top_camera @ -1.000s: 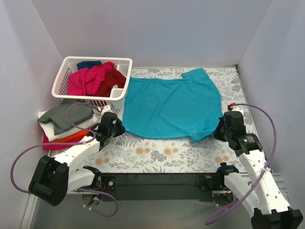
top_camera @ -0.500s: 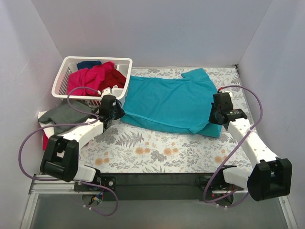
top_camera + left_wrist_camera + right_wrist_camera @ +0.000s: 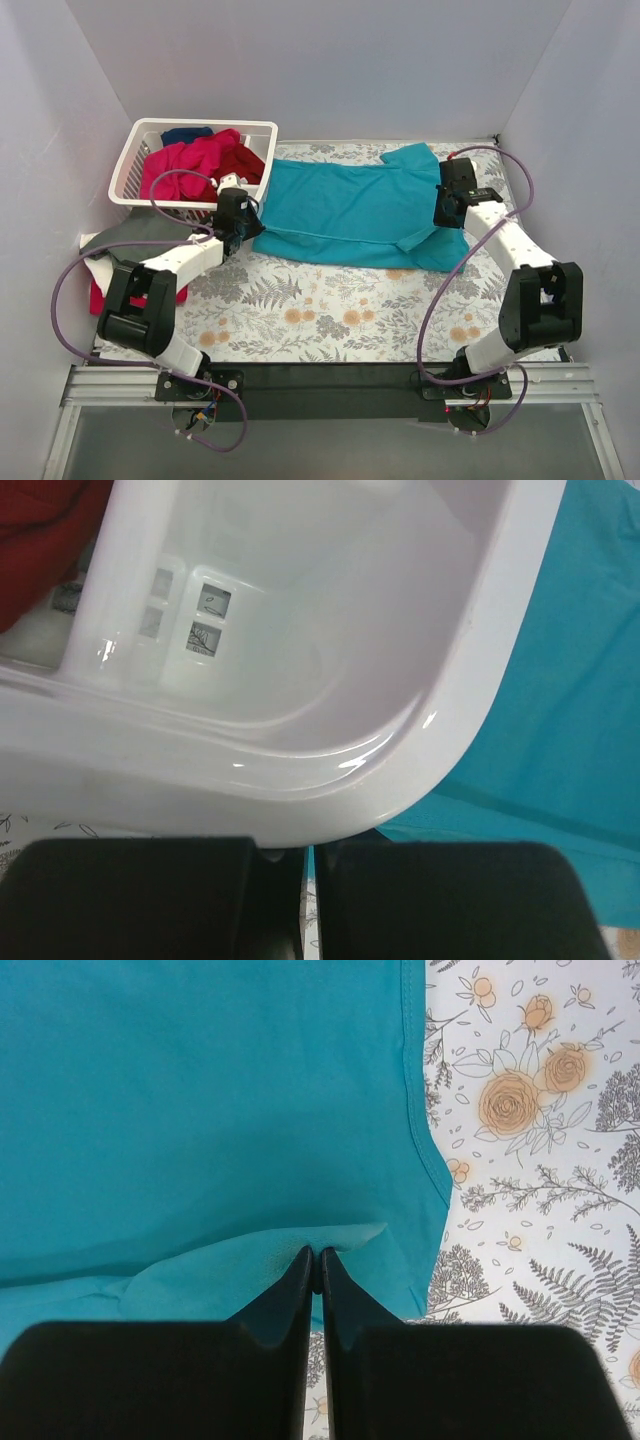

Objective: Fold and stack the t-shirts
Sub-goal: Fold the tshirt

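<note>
Teal t-shirt (image 3: 350,205) fold pinched, hidden between right fingers (image 3: 306,1285)

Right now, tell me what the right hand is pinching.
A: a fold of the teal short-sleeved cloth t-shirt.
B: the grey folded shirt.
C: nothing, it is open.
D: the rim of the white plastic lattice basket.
A: in the right wrist view the right hand is shut on a raised fold of the teal short-sleeved cloth t-shirt.
</note>
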Tool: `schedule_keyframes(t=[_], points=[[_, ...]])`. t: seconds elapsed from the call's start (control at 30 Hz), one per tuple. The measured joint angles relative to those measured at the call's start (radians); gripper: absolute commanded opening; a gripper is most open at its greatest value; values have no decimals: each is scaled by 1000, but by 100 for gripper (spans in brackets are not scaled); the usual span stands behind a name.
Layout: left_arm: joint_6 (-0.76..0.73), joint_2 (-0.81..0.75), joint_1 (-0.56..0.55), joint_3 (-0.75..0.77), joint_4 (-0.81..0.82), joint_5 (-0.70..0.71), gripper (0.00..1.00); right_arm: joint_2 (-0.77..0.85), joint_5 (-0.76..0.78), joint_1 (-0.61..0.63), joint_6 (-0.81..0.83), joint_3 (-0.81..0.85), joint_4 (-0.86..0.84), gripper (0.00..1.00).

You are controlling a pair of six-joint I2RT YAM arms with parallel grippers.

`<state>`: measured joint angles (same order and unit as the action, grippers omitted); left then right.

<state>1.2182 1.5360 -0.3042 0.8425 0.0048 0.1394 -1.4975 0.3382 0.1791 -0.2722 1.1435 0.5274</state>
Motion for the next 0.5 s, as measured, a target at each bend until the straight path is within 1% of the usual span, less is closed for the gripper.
schedule_keyframes(t=[0.2,0.5], points=[[-7,35,0,22,26,13,0,-110,-6,-13,23,90,-6,1],[-6,73,0,50,49,27,0,-188,-16,-40,45,180,-6,1]])
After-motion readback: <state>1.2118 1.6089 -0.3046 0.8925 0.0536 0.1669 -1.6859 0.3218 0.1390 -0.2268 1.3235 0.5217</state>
